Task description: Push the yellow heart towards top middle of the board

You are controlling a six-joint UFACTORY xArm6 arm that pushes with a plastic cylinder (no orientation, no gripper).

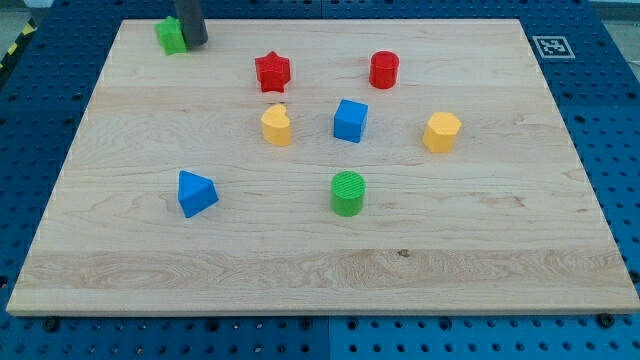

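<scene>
The yellow heart (277, 126) lies a little left of the board's middle, just below the red star (272, 72). My tip (195, 43) stands at the view's top left, touching the right side of a green block (171, 36). It is far up and to the left of the yellow heart, apart from it.
A blue cube (350, 121) sits right of the heart, a red cylinder (384, 70) above it, a yellow hexagon block (441, 132) further right. A green cylinder (348, 193) and a blue triangular block (196, 193) lie lower. The wooden board (500, 260) has an edge on all sides.
</scene>
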